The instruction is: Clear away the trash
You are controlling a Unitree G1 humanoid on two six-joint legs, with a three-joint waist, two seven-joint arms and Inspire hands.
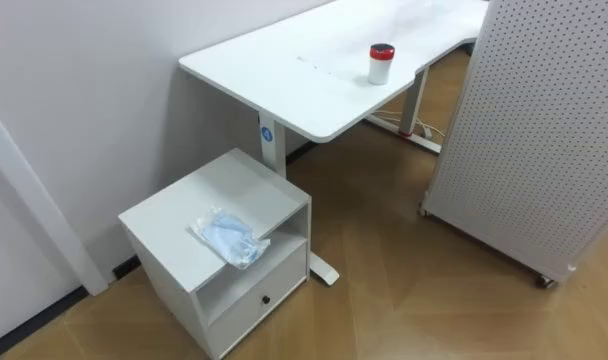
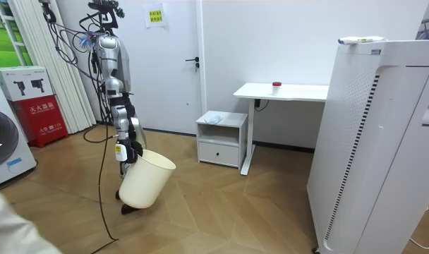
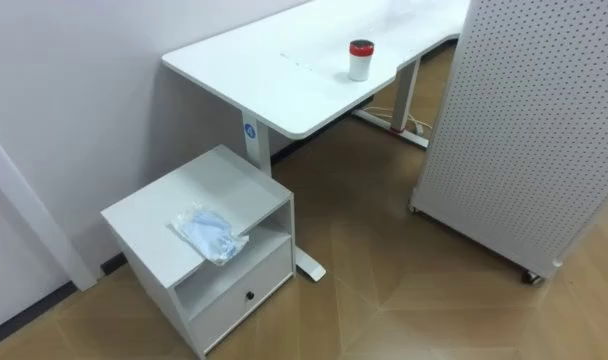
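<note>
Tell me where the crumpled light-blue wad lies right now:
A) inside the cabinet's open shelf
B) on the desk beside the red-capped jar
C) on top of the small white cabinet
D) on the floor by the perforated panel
C: the light-blue wad lies on the flat top of the small white cabinet, near its front edge, while the red-capped jar stands alone on the desk.

Crumpled wad (image 1: 229, 238) on the cabinet (image 1: 169, 215): material unclear. The desk (image 1: 284, 70) behind the cabinet runs off the top edge.
</note>
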